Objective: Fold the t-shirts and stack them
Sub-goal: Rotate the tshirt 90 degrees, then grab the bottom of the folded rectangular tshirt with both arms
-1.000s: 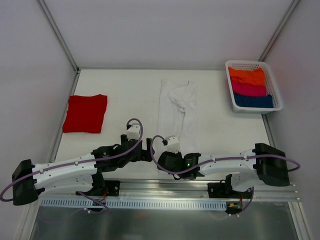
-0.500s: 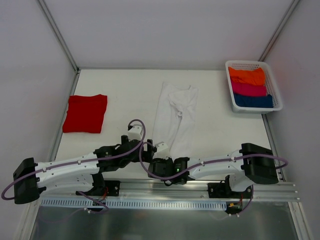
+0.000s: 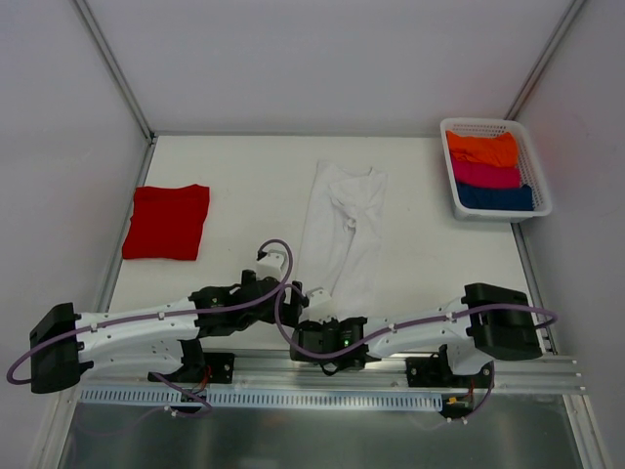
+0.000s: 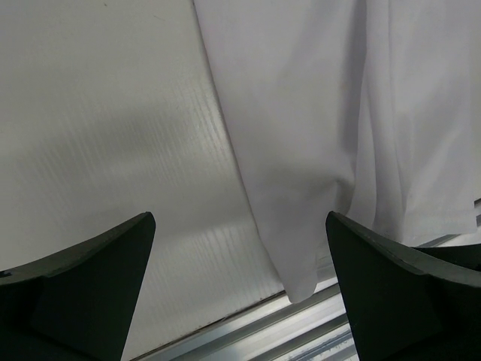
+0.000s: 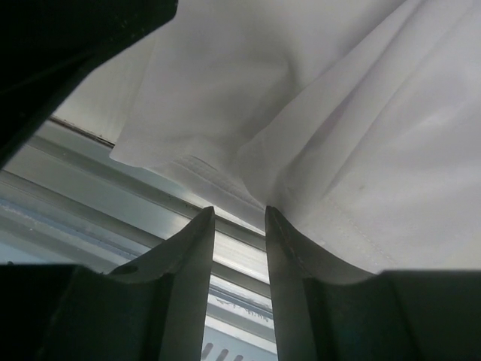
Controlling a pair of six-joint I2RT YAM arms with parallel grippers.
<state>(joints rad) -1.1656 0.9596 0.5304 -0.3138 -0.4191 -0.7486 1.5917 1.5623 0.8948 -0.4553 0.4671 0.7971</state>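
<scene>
Top external view: the white shirt [image 3: 342, 230] lies in the middle of the desk [image 3: 254, 176]. It is folded into a long strip with some wrinkles. It runs from the far half of the desk down to the near edge, a bit slanted. The red shirt [image 3: 166, 222] lies folded flat near the left side of the desk, well apart from the white one. A white basket [image 3: 544, 186] sits in the far right corner. It holds an orange, a pink and a blue cloth in a row. Both arms reach to the near end of the white shirt, the left arm from the left and the right arm from the right. Left wrist view: the left tool [image 4: 239, 218] is spread wide. It hangs over the shirt's near left corner and holds nothing. That corner lies at the desk's edge, next to the metal rail [image 4: 301, 331]. Right wrist view: the right tool [image 5: 238, 212] has its two fingers a little apart. The rail shows through the thin gap between them. The shirt's sewn hem lies right at the fingertips.
</scene>
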